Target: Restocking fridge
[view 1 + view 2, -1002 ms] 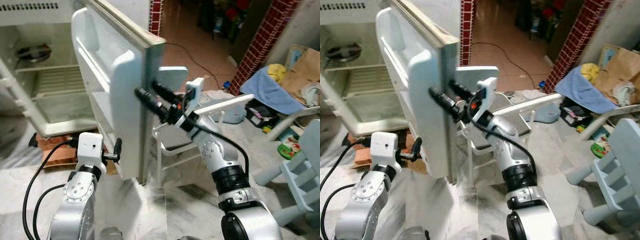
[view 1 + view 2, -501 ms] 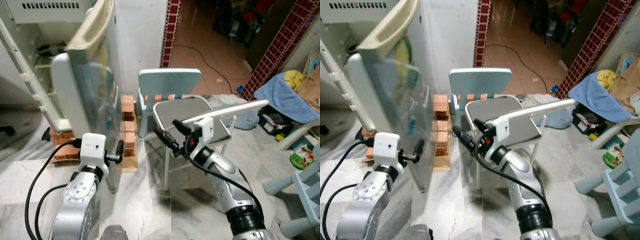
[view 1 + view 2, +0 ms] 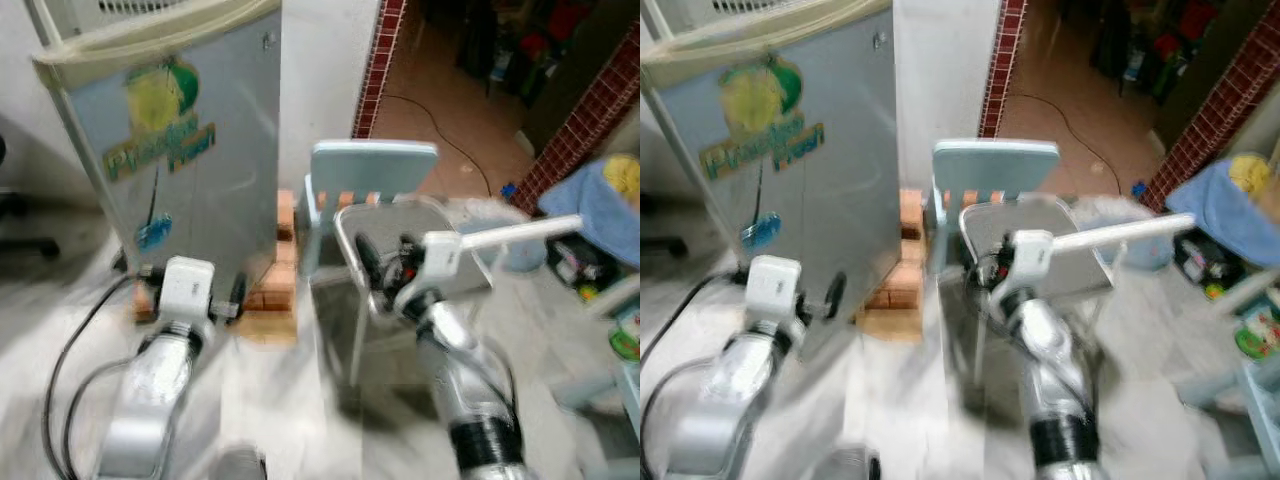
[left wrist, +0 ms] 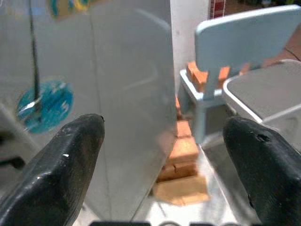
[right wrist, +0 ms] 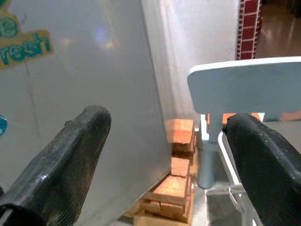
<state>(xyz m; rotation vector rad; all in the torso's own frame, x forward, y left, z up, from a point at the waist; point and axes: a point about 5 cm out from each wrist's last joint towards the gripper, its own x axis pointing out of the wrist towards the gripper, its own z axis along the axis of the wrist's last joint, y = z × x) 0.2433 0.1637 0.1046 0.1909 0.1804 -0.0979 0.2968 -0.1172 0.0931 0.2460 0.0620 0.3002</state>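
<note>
End effectors left [image 4: 160, 155] and right [image 5: 164, 160] spread, facing fridge door [image 3: 190, 150]

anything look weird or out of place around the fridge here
The fridge stands on stacked bricks rather than on the floor, a makeshift base. A pale blue chair and a grey-seated folding chair sit close beside it. Both grippers, left and right, are open and empty.
</note>
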